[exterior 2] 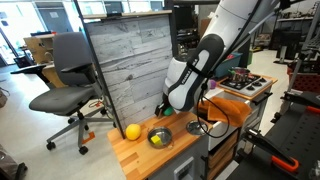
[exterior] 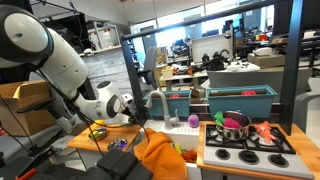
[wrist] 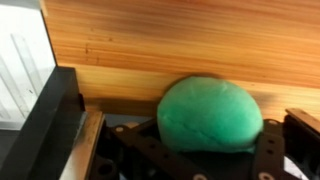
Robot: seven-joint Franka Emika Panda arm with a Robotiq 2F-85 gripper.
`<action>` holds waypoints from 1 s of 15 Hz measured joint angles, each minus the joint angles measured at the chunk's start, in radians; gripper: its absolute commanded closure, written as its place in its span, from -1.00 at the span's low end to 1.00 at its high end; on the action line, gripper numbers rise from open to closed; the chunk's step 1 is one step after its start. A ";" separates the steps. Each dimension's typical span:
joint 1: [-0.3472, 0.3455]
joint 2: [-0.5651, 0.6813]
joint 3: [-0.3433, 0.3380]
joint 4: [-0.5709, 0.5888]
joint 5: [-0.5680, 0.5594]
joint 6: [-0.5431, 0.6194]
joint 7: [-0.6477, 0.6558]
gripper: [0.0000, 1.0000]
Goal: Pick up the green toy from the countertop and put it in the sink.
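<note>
In the wrist view the green toy (wrist: 210, 115), a plain bright-green ball, sits on the light-brown wooden countertop (wrist: 180, 45). It lies between the two fingers of my gripper (wrist: 192, 125), deep near the palm. The fingers stand apart, with no gap showing on either side of the ball. In both exterior views the gripper (exterior: 132, 110) (exterior 2: 170, 108) is low over the countertop (exterior 2: 135, 152). The sink's arched silver faucet (exterior: 158, 104) rises just beside the gripper.
A yellow ball (exterior 2: 132, 131) and a silver bowl holding a yellow-and-green toy (exterior 2: 160, 137) lie on the counter. A pink ball (exterior: 193, 120), the white stove (exterior: 248, 152) with a pot (exterior: 235, 123), teal bins (exterior: 240, 100) and an orange cloth (exterior: 160, 155) are nearby.
</note>
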 measured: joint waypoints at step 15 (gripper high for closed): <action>0.205 -0.269 -0.271 -0.389 0.010 -0.046 0.161 1.00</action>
